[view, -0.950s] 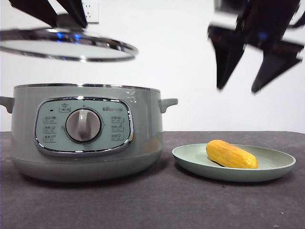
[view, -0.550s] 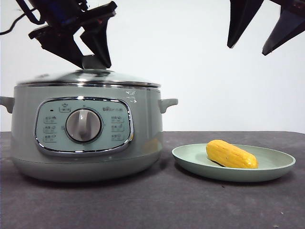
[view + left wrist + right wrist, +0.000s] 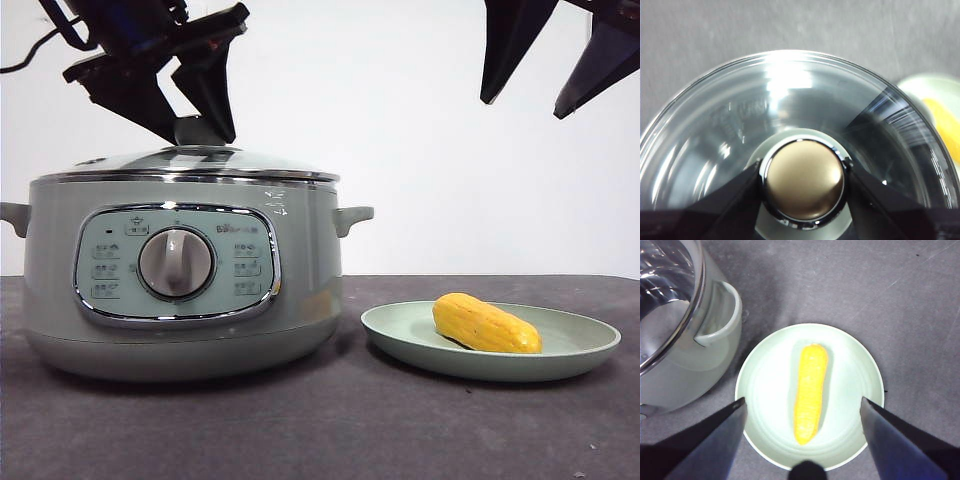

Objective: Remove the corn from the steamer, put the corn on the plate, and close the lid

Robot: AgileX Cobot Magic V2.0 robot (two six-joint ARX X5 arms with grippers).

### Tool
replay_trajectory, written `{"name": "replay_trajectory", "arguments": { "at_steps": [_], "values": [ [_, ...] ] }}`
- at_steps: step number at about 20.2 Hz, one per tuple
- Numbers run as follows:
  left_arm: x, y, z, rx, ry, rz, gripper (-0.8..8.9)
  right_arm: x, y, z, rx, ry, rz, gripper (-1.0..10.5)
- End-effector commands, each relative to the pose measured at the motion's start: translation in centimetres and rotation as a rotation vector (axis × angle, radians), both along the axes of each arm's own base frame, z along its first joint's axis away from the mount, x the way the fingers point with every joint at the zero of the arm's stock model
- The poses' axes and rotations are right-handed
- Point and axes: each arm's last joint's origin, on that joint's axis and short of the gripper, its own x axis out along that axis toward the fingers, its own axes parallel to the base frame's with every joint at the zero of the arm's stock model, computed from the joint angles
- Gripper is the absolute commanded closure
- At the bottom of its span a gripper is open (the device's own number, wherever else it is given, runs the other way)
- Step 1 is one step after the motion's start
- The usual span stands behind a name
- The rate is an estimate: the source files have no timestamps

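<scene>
Front view. Steamer (image 3: 180,275): left on the worktop (image 3: 320,420), dial facing near. Lid (image 3: 190,165): seated level on the steamer's chrome rim. Left end effector (image 3: 200,125): above the lid, its 2 jaws pinching the knob. Plate (image 3: 560,362): right of the steamer, just beside it, not touching. Corn (image 3: 486,324): lying on the plate, slightly left of its centre. Right end effector (image 3: 545,60): high over the plate, jaws spread, holding nothing.

Left wrist view. Lid (image 3: 740,130): glass dome fills the view; 1 jaw pressed against each side of the knob (image 3: 802,180). Plate edge and a sliver of corn (image 3: 940,117) show beyond the rim.

Right wrist view. Corn (image 3: 810,392): lengthwise across the middle of the plate (image 3: 765,390), well apart from the spread jaws. Steamer handle (image 3: 720,315) beside the plate.

Step in hand, by judgement: the last, closing the lid; corn transfer looks done. Next move calls for parting the left jaws off the knob and lifting straight up, without dragging the lid askew.
</scene>
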Motion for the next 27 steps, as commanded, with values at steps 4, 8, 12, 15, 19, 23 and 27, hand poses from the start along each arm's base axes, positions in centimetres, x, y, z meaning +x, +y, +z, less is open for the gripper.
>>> {"name": "replay_trajectory", "arguments": {
  "at_steps": [4, 8, 12, 15, 19, 23, 27],
  "values": [
    [-0.2, 0.2, 0.7, 0.050, 0.022, -0.034, 8.22, 0.0, 0.0, -0.2, 0.000, 0.006, -0.006, 5.7],
    [0.0, 0.1, 0.8, 0.039, 0.003, -0.034, 6.99, 0.0, 0.0, -0.2, 0.000, 0.006, -0.006, 5.7],
    [0.1, 0.0, 1.0, 0.027, -0.019, -0.033, 3.41, 0.0, 0.0, -0.2, 0.001, 0.007, -0.004, 5.7],
    [0.0, 0.1, 1.6, 0.011, -0.055, -0.030, 3.42, 0.1, 0.0, -0.2, 0.000, 0.004, -0.002, 5.7],
    [-3.4, 1.9, 4.8, -0.021, -0.112, -0.032, 3.47, -0.3, -0.2, 0.3, 0.000, -0.020, 0.013, 5.7],
    [-8.7, 5.0, 7.8, 0.015, -0.178, -0.004, 6.44, -2.0, -1.0, 1.4, 0.044, -0.117, 0.016, 7.1],
    [-13.0, 7.6, 7.0, 0.015, -0.273, 0.069, 8.22, -4.9, -2.4, 0.1, 0.130, -0.282, 0.009, 9.6]
  ]
}}
